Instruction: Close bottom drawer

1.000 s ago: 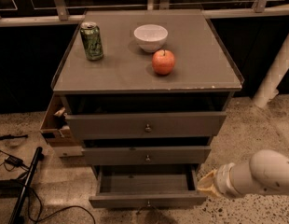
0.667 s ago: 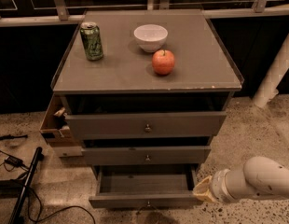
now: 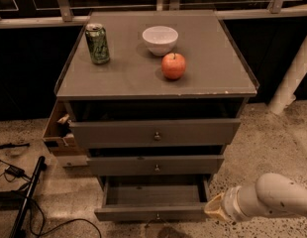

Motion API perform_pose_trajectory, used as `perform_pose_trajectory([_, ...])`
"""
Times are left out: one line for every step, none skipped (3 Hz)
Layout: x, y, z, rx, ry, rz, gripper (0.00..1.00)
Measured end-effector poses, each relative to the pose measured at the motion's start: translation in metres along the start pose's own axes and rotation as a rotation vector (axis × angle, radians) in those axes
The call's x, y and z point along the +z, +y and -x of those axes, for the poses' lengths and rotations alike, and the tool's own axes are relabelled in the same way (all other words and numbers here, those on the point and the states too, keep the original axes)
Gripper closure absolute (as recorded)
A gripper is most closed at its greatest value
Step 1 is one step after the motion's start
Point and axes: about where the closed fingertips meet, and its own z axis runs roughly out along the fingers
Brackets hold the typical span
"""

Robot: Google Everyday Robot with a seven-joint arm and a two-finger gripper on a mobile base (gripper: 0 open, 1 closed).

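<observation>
Zero closing done: bottom drawer is sitting pulled well out at the cabinet's 6 o'clock. I am holding the gripper just beside its front corner, at 3 o'clock; its grip state I cannot tell. The whole push is remaining.

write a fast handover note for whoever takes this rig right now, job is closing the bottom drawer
The gripper is low on the right, beside the right front corner of the bottom drawer; contact unclear.
The bottom drawer is pulled well out, with the knob at the centre of its front.
Done: nothing closed yet.
Left: push the drawer front in, probably until it sits flush under the middle drawer.
The can, bowl and apple on top are out of the way.
</observation>
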Motion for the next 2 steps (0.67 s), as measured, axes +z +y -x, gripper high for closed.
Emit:
perform_pose_trajectory([0.053, 0.004, -0.049, 0.041, -0.001, -0.003, 1.0])
perform_pose_trajectory([0.107, -0.006, -0.085, 0.07, -0.048, -0.018, 1.0])
